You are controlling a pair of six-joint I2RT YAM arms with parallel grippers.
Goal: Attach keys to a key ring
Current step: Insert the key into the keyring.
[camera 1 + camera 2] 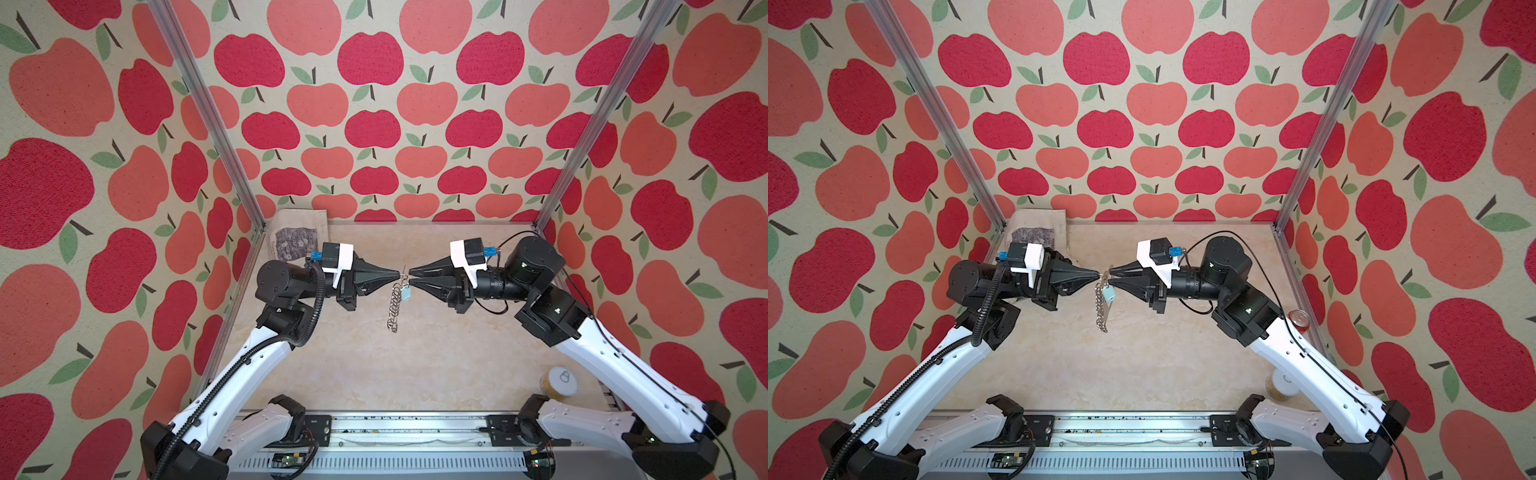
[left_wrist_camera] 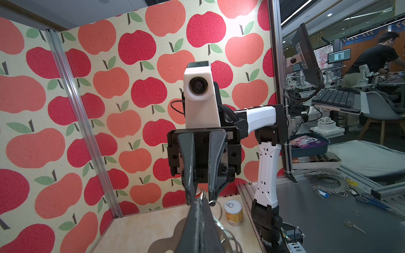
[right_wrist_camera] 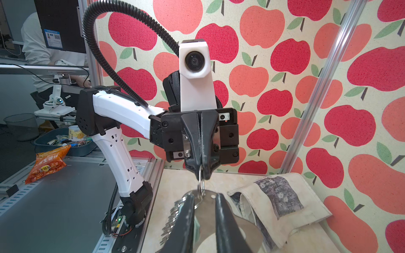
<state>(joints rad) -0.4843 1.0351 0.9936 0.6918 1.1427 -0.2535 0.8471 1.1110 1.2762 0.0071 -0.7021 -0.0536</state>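
Silver-grey D-shaped metal key ring [image 3: 205, 216] hangs pinched in my left fingers [image 3: 197, 168]; right fingers [image 1: 417, 284] slightly spread astride it, small pale-blue-headed silver key [image 1: 1109, 294] just below them.

The walls [image 1: 374, 124] carry deep red and coral apples with green leaves and dark stems on cream. The surface [image 1: 415, 365] is pale beige, faintly marbled. The left gripper [image 1: 400, 274] and right gripper [image 1: 409, 277] are black, on white arms [image 1: 249, 365] with black joints. At frame centre the key ring [image 1: 395, 307] is silver-grey and the key [image 1: 1108, 294] has a pale blue head. The cloth pouch [image 1: 297, 232], upper left of the surface, is cream with a grey-black floral print. The can [image 1: 559, 382], lower right, is yellow with a white lid.
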